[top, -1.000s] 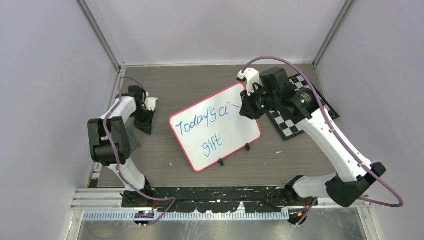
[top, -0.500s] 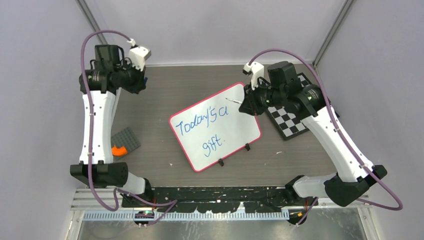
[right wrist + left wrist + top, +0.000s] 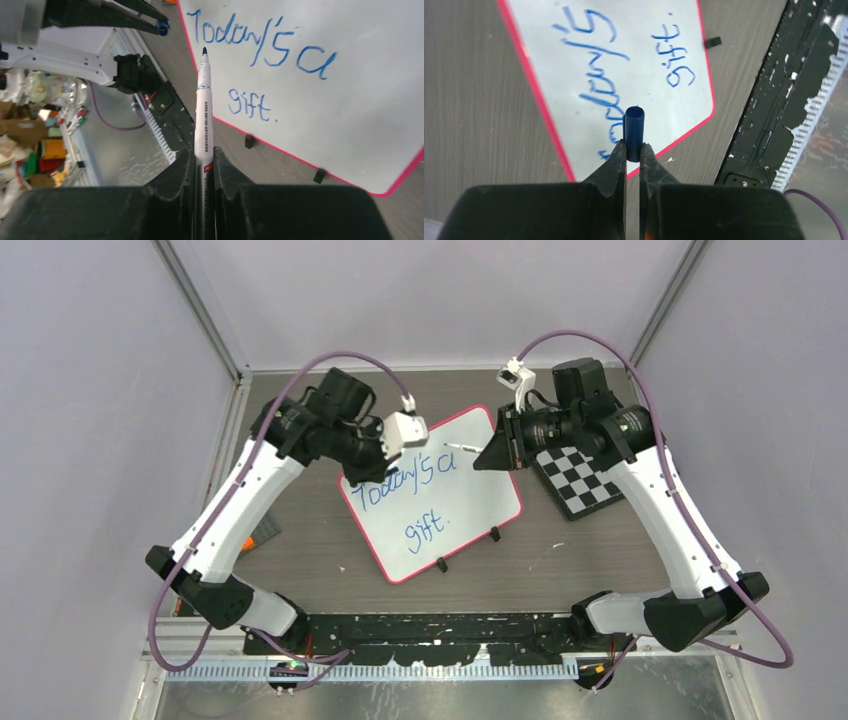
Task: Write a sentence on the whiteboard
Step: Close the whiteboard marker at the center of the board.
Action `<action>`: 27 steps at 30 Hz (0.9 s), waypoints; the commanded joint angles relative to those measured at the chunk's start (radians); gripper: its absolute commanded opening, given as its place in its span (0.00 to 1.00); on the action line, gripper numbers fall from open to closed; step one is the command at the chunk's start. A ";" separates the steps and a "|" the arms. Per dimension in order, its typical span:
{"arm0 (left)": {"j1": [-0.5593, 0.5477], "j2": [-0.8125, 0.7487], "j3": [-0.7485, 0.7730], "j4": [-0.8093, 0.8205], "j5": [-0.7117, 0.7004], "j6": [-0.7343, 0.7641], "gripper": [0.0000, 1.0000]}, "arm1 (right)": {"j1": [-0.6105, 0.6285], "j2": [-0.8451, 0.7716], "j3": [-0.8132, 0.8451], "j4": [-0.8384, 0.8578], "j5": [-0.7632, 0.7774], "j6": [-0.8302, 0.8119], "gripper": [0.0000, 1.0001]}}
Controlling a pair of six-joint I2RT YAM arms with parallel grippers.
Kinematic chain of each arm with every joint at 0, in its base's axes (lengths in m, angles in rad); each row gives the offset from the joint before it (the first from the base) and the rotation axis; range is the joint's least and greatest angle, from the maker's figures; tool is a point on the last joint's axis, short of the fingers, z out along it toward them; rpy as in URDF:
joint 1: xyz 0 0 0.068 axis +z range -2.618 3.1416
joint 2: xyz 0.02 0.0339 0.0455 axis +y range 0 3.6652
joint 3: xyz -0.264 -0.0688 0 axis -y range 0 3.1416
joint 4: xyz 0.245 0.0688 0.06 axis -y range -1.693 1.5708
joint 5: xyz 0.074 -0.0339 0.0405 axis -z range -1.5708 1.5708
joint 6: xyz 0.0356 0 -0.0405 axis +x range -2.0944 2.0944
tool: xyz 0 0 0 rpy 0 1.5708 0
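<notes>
Board (image 3: 470,515) sits mid table (image 3: 600,560), text looks done; R gripper (image 3: 204,155) clamped on marker (image 3: 204,105), tip bare, L gripper (image 3: 633,150) pinching blue cap (image 3: 634,127). If recapping next, tip/cap misalign cld smear ink or knock cap loose.

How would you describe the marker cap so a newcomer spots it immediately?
Find the whiteboard mid-table; the left gripper hangs over its left edge. Pinched in it is the cap: a short, hollow dark-blue tube, unlike the long white marker in the right gripper.
</notes>
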 commanded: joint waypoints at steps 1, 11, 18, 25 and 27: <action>-0.101 -0.053 -0.037 0.028 -0.042 0.050 0.00 | -0.001 -0.017 -0.062 0.049 -0.185 0.076 0.00; -0.256 -0.020 -0.024 0.061 -0.067 0.083 0.00 | 0.028 -0.047 -0.166 0.109 -0.298 0.144 0.00; -0.282 -0.020 -0.030 0.089 -0.106 0.108 0.00 | 0.049 -0.051 -0.174 0.078 -0.315 0.119 0.00; -0.282 -0.040 -0.050 0.095 -0.125 0.108 0.00 | 0.063 -0.066 -0.195 0.048 -0.317 0.089 0.00; -0.282 -0.044 -0.048 0.092 -0.119 0.107 0.00 | 0.070 -0.065 -0.197 0.047 -0.311 0.087 0.00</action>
